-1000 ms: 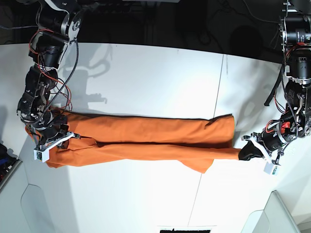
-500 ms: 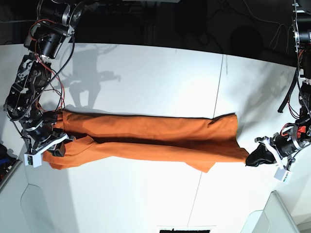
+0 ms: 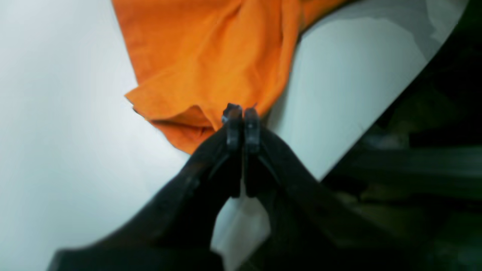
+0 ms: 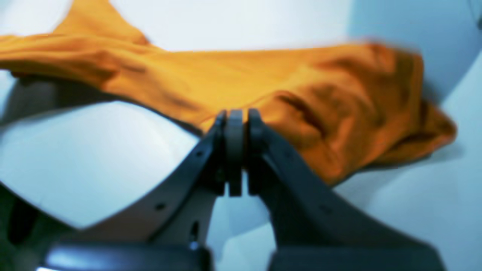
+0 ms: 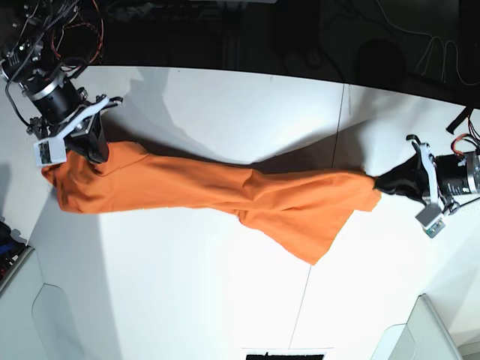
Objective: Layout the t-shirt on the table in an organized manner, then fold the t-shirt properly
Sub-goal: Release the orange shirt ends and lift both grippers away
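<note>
The orange t-shirt (image 5: 225, 191) is pulled taut into a long band between my two grippers. It narrows and twists near its middle, a loose flap hangs at the lower right, and its shadow falls on the white table (image 5: 187, 300). At the base view's left end, my right gripper (image 5: 96, 150) is shut on the shirt's fabric (image 4: 301, 94), with the pads (image 4: 235, 124) pressed together at a fold. My left gripper (image 5: 379, 184) holds the right end. Its fingertips (image 3: 233, 116) are shut on a corner of the cloth (image 3: 211, 56).
A thin dark seam (image 5: 342, 120) crosses the table right of centre. The table's far edge (image 5: 225, 71) meets a dark background with cables. White raised panels sit at the near left (image 5: 22, 300) and near right (image 5: 427, 330) corners.
Both arms swung toward the far side and further apart. The shirt went from a flat double band on the table to a stretched, twisted band. Both grips held.
</note>
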